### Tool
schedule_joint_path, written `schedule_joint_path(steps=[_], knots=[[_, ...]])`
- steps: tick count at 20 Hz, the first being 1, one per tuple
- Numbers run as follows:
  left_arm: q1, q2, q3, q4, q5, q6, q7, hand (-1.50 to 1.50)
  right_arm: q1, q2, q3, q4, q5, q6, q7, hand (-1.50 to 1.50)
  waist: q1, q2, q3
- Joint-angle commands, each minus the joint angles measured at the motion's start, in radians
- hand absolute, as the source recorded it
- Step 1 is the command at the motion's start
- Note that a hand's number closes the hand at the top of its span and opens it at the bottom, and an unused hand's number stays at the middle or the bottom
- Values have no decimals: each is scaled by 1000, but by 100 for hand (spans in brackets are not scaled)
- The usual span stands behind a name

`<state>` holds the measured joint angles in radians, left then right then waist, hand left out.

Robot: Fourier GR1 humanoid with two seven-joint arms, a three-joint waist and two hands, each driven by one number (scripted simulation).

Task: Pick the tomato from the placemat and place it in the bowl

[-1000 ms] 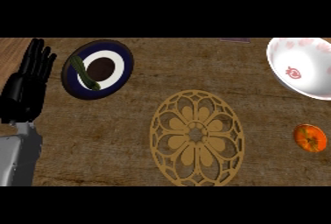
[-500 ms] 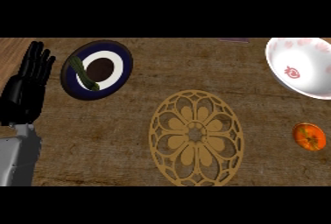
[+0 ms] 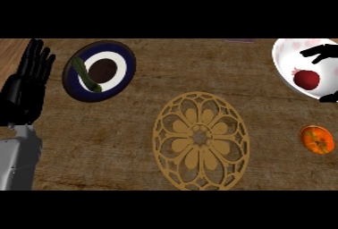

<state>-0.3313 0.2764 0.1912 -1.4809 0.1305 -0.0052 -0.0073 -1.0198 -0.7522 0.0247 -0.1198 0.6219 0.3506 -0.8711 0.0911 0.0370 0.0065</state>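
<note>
Tomato (image 3: 307,79): we identify it as the dark red round item lying inside the white bowl (image 3: 285,58) at the upper right of the head view, not on the placemat (image 3: 201,141). The placemat, a golden openwork oval, sits at the middle of the counter (image 3: 132,134) and carries nothing. The right hand (image 3: 322,52) shows only in part at the right edge, over the bowl. One black portion lies above the tomato and another below it, so the fingers and thumb stand spread with the tomato between them. A strip of white bowl shows on either side of the tomato, so they appear apart from it rather than closed on it. We judge the pick and the carry done and the placing all but done. What is left, as far as we can tell, is to confirm the release and draw the right hand out without nudging the tomato or the bowl's wall. An orange round item (image 3: 317,139) lies on the counter to the right of the placemat and below the bowl, apart from both; we treat it as no part of the task. The left hand (image 3: 30,85) rests at the left edge, fingers straight and pointing up, holding nothing. Beside it stands a dark blue plate (image 3: 127,62) bearing a green vegetable (image 3: 86,75).
</note>
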Motion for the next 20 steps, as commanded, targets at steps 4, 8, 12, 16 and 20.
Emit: schedule_joint_path(steps=[4,8,12,16,20], knots=[[11,2,8,8,-1,4,0,0,-30,-17,-156,58,-160,146,-72,-150,-11,-1,1],[-2,7,2,-4,5,-12,-5,0,-73,-42,-252,85,-254,109,34,-150,12,9,3],[-4,5,3,-10,9,-13,-10,0,-48,-111,-295,112,-297,128,85,-150,12,17,5],[23,-11,-1,3,2,-10,-36,0,-42,-182,-327,119,-330,174,135,-150,17,26,6],[-14,-10,0,-7,3,1,-22,0,-28,-190,-364,117,-368,193,143,-150,17,33,11]])
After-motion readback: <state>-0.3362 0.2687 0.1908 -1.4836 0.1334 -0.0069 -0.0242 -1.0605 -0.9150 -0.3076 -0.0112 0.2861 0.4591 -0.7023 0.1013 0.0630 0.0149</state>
